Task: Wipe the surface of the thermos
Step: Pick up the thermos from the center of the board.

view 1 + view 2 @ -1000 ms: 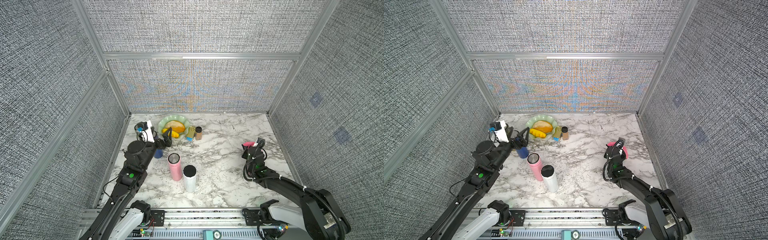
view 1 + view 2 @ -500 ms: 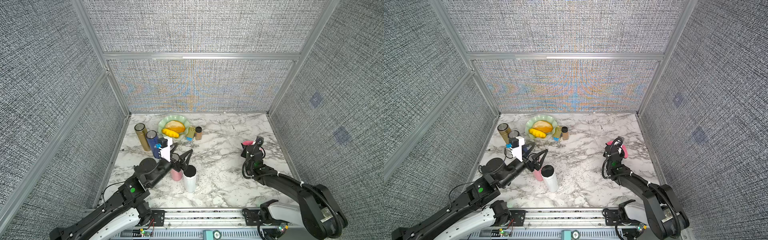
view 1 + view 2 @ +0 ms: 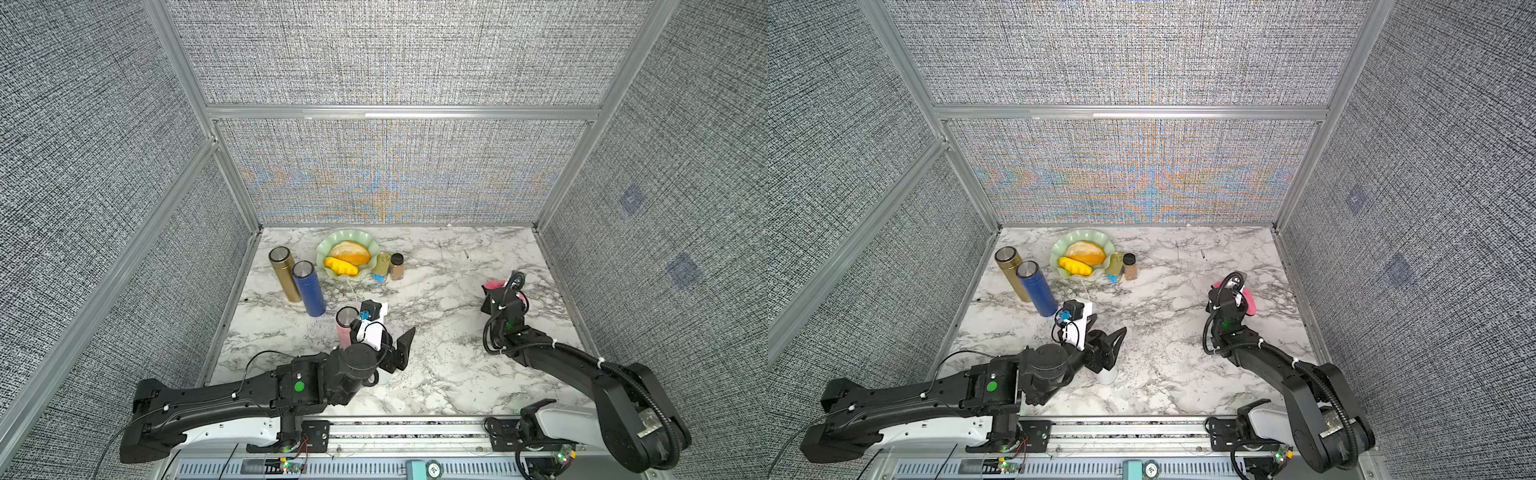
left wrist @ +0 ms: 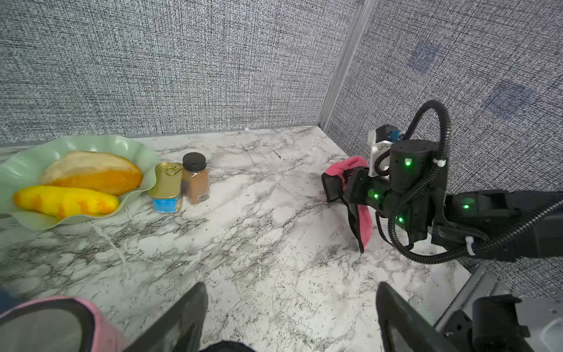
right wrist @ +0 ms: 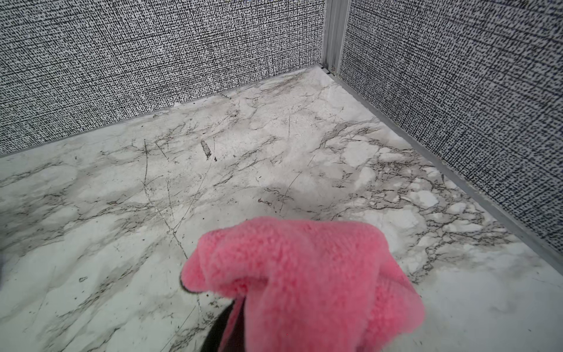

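A white thermos [image 3: 1106, 376] stands near the table's front, mostly hidden under my left wrist. Only its base shows in both top views. Its dark lid [image 4: 227, 347] sits low between my left gripper's [image 4: 292, 317] fingers, which stand apart with bare marble between them, so that gripper is open. A pink thermos [image 3: 345, 328] with a steel lid stands just beside it. At the right, my right gripper [image 4: 330, 186] is shut on a pink cloth [image 5: 304, 274], held just above the table with one corner hanging down.
A gold thermos [image 3: 284, 274] and a blue thermos [image 3: 309, 291] stand at the back left. Behind them are a green plate [image 3: 324, 249] with bread and a yellow fruit, a tin can [image 3: 381, 266] and a spice jar [image 3: 397, 266]. Fabric walls enclose the marble table.
My left arm swung from the back left, by the blue thermos, forward to the white thermos, and its jaws narrowed. The right arm with the cloth hardly moved.
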{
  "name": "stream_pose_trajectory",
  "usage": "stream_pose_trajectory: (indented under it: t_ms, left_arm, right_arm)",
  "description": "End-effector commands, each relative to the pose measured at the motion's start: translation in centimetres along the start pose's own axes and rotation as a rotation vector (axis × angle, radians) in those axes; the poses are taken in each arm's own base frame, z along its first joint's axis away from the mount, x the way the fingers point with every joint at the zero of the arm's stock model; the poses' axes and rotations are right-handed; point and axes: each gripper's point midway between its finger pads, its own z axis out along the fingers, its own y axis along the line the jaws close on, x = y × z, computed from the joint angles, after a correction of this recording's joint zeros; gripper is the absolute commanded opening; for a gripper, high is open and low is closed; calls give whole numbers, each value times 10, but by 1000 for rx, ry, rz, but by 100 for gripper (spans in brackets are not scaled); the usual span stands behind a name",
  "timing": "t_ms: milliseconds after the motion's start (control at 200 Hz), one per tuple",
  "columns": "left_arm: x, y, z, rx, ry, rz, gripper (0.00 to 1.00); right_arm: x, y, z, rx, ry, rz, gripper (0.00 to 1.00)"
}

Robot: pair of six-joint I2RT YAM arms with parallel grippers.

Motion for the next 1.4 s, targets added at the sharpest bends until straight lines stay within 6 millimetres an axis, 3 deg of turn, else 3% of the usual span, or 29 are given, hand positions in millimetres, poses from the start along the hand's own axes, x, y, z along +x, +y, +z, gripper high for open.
stream_pose_trajectory:
  t_ms: [0,190,485,565,650,910,1081,1251,1391]
  left_arm:
    - [7,25,-2,-121,-5,-5,87]
    - [23,43,-6,-158,19,54,91]
    - [56,24,8,-52,95,131,92]
    - [64,28,11,-77,100,130,90]
    - [69,37,12,-113,91,119,90]
    - [68,40,18,-115,51,129,89]
    - [73,38,27,-138,68,160,75]
    - [78,44,32,-163,80,158,70]
    - [76,46,31,-153,65,147,49]
  right_arm:
    - [-2,-1,-1,4,-11,11,0]
    - [-3,0,-1,3,-11,13,0]
    - [-2,0,-1,3,-6,7,0]
    - [-2,0,-1,3,-6,7,0]
    - [-2,0,-1,2,-6,5,0]
    - [-1,0,-1,-1,-5,7,0]
    - [-2,0,-1,-3,-5,6,0]
    - [-2,1,-1,-4,-5,6,0]
    - [-1,1,-2,-5,-5,4,0]
